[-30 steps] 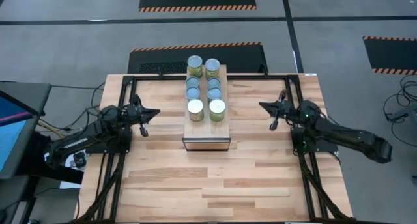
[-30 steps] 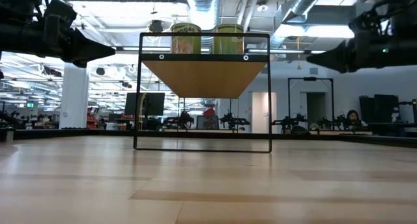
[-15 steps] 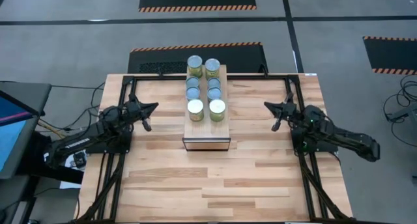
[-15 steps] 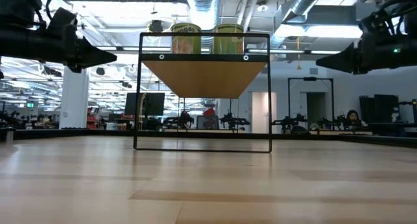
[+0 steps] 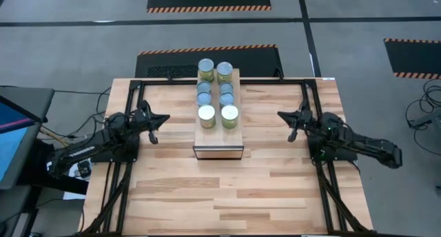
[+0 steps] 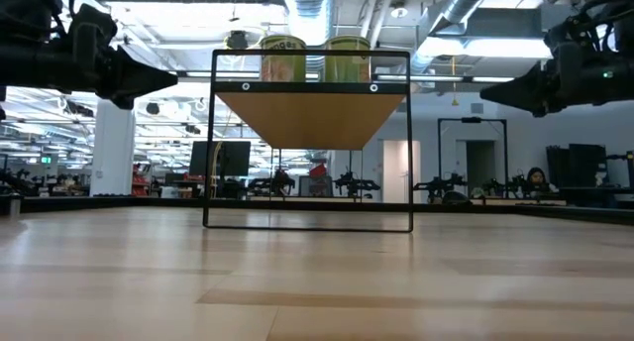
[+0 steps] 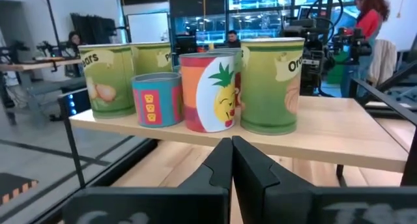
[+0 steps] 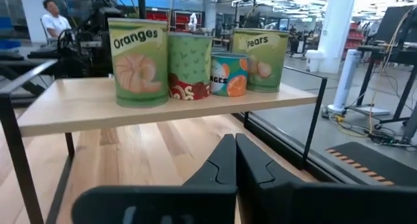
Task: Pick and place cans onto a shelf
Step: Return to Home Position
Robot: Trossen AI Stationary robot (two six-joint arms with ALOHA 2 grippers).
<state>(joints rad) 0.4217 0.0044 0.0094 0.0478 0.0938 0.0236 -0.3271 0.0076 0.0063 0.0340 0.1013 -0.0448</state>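
From above, the long light-wood raised shelf (image 5: 219, 136) stood at the middle of the pale plank table (image 5: 227, 196). The small cylindrical tin cans with silvery lids (image 5: 207, 114) sat on its top in two rows. The dark left gripper (image 5: 165, 117) hung over the table well to the left of the shelf. The dark right gripper (image 5: 280, 114) mirrored it well to the right, and both pointed inward.

At table height, two green-labelled cans showed on the shelf's black-framed top, with both grippers in the air either side, level with that top.

In the left wrist view, the left gripper's fingers (image 7: 219, 160) were pressed together on nothing. Beyond them stood green cans, a pineapple-printed can (image 7: 210, 90) and a short blue can (image 7: 156, 99).

In the right wrist view, the right gripper's fingers (image 8: 225, 155) were likewise closed and empty, facing cans labelled Oranges and Pears.
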